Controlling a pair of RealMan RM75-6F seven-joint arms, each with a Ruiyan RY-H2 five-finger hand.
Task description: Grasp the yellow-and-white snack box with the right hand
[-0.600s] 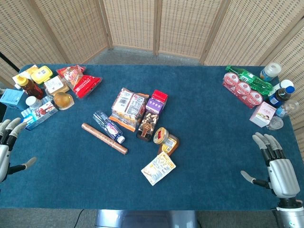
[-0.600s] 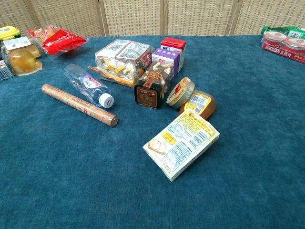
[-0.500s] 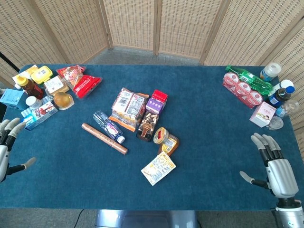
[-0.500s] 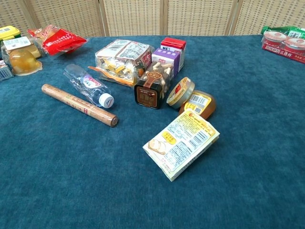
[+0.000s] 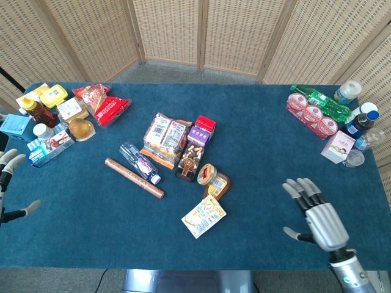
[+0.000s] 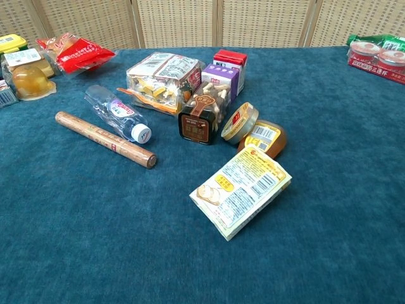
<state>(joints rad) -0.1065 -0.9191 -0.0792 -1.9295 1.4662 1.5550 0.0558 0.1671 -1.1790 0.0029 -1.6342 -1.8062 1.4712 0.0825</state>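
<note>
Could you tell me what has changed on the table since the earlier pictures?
The right hand has moved inward from the table's right edge toward the yellow-and-white snack box, fingers spread, holding nothing. The left hand slipped slightly further out of view. The box and other items stayed put.

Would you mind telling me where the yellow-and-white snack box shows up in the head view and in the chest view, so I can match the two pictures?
Head view: the yellow-and-white snack box lies flat on the blue table, low and just right of centre.
Chest view: the snack box lies right of centre, in the lower half, large and near the camera.
Shared landmark: the tipped amber jar, just beyond the box in both views.
</note>
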